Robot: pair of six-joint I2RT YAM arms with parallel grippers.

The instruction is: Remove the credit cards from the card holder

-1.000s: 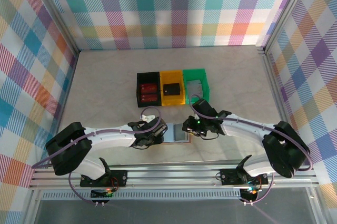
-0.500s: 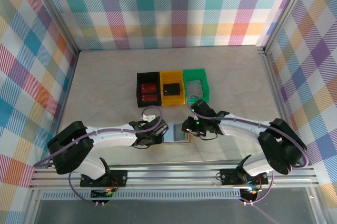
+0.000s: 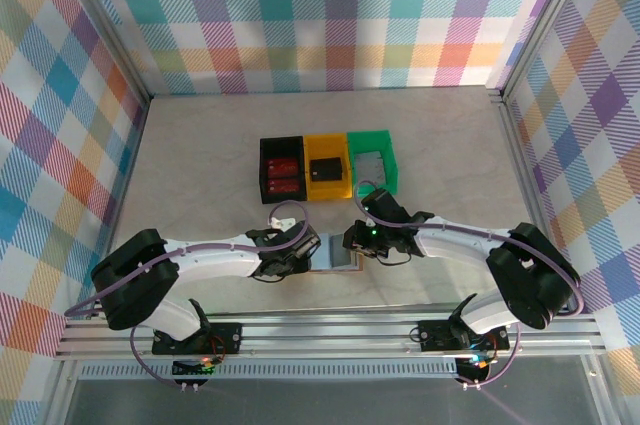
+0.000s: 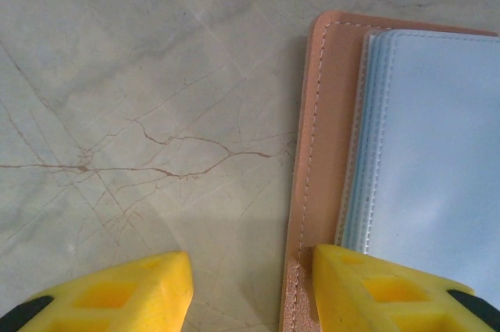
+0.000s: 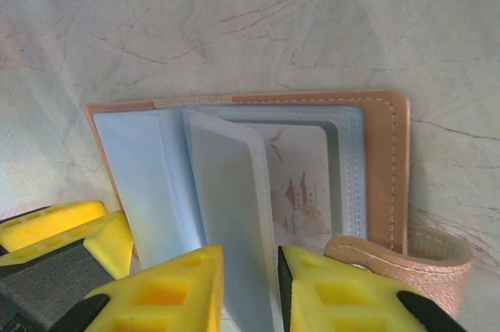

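The tan card holder (image 3: 336, 255) lies spread open on the table between my two grippers. In the left wrist view its leather edge (image 4: 322, 137) and pale blue pockets (image 4: 437, 152) are on the right. My left gripper (image 4: 250, 289) is open, and its right finger (image 4: 391, 289) rests on the holder's left edge. My right gripper (image 5: 250, 277) is part open around a raised pale blue pocket leaf (image 5: 230, 183). Behind the leaf a pale sheet with reddish drawings (image 5: 301, 187) sits in a pocket. The snap tab (image 5: 406, 258) curls at the right. A black card (image 3: 325, 168) and a grey card (image 3: 372, 165) lie in bins.
A black bin (image 3: 264, 173) with red items, a yellow bin (image 3: 325, 192) and a green bin (image 3: 389, 160) stand in a row just behind the holder. Both arms (image 3: 210, 257) (image 3: 460, 240) lie low across the front of the marble-patterned table.
The right gripper has shifted slightly left over the holder. The left arm and the holder have stayed where they were.
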